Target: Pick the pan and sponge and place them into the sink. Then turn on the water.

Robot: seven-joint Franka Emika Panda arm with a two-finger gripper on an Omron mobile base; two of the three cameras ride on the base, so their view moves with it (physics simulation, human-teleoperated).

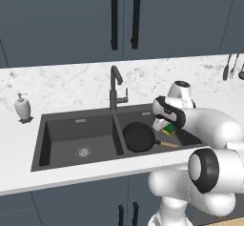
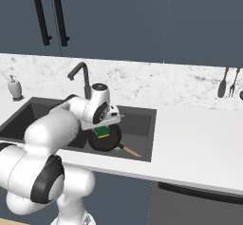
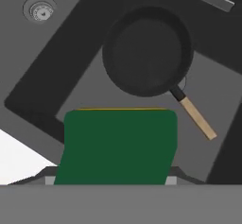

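Green-topped sponge (image 3: 118,145) sits clamped in the claw (image 2: 105,126), held above the sink's (image 1: 47,144) right basin. Below it, the black pan (image 3: 147,50) lies flat on that basin's floor, wooden handle pointing toward the front rim.

1. The white arm rises from the base, folds at a dark elbow joint and reaches forward, its wrist bent downward.
2. The pincer (image 1: 163,125) hangs over the right basin of the sink (image 1: 47,139), above the pan (image 1: 138,137) on the basin floor.
3. Its jaws are closed on the sponge (image 3: 118,145), green face toward the hand camera, a thin yellow edge showing along its far side.
4. In the right base view the pincer (image 2: 102,129) carries the sponge just under the hand.
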